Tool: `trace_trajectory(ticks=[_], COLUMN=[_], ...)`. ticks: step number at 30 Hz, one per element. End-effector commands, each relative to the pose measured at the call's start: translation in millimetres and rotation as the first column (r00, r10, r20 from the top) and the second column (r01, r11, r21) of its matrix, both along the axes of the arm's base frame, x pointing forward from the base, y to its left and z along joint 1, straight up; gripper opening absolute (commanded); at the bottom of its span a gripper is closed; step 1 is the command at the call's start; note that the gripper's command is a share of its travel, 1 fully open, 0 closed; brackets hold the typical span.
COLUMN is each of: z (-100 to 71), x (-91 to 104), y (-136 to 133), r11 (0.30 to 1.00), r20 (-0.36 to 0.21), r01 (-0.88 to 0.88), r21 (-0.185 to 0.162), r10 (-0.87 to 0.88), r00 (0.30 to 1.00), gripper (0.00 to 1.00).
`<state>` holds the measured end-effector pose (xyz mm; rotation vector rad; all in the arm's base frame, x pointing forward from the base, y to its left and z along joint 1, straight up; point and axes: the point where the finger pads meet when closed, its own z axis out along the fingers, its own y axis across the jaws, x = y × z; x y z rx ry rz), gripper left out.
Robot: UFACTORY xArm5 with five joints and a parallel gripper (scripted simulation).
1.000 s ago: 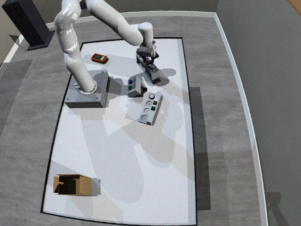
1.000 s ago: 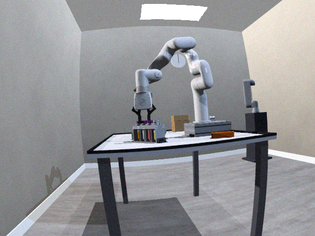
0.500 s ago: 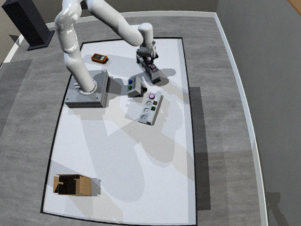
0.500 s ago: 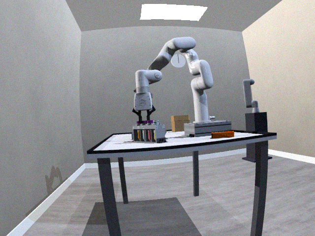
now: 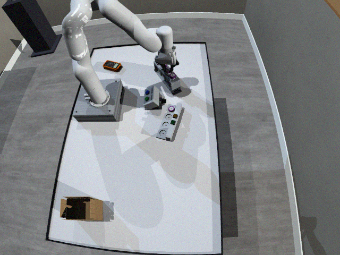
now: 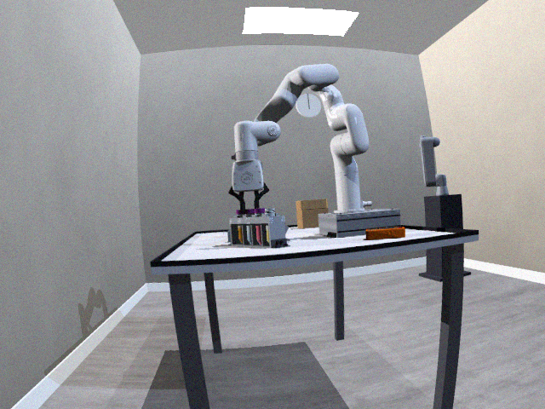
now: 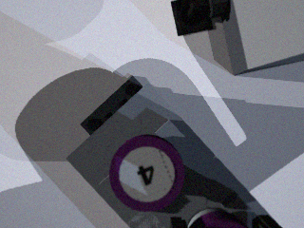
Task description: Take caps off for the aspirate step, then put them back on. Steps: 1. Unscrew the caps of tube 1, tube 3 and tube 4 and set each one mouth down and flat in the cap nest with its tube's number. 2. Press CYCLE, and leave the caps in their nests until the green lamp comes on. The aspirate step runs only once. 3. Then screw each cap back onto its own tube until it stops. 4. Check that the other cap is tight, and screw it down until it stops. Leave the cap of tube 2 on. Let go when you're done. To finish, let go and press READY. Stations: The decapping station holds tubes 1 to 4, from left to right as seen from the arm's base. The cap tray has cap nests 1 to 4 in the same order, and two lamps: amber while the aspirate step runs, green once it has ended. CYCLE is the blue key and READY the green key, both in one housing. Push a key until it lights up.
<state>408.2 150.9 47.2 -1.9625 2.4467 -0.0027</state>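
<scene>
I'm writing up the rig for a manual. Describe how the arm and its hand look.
The glossy white arm is built from rounded tubular links. It rises from a grey box-shaped base. The hand has a white housing with a faint round logo, dark linkages and two slim black fingers. No loose cables show.
</scene>
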Motion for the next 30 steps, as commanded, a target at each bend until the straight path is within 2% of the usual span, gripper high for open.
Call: trace_trajectory(ticks=[1,4,6,10,15,21,23,27,30], z=[1.0,1.0,1.0,1.2,1.3,1.4,1.4,1.5,1.6], x=[1.1,1.1,1.1,1.1,1.1,1.1,1.1,1.1,1.1], y=[0.4,0.4,0.4,0.4,0.4,0.4,0.4,0.4,0.4], r11=[0.971,0.931,0.931,0.832,0.711,0.526,0.526,0.330,0.223], r20=[0.003,0.004,0.004,0.004,0.004,0.004,0.004,0.003,0.003], r01=[-0.240,-0.364,-0.364,-0.555,-0.703,-0.851,-0.851,-0.944,-0.975], r21=[0.003,0.002,0.002,0.000,-0.002,-0.004,-0.004,-0.006,-0.007], r10=[0.240,0.364,0.364,0.555,0.703,0.851,0.851,0.944,0.975], r00=[0.971,0.931,0.931,0.832,0.711,0.526,0.526,0.330,0.223], gripper=[0.00,0.00,0.00,0.00,0.00,0.00,0.00,0.00,0.00])
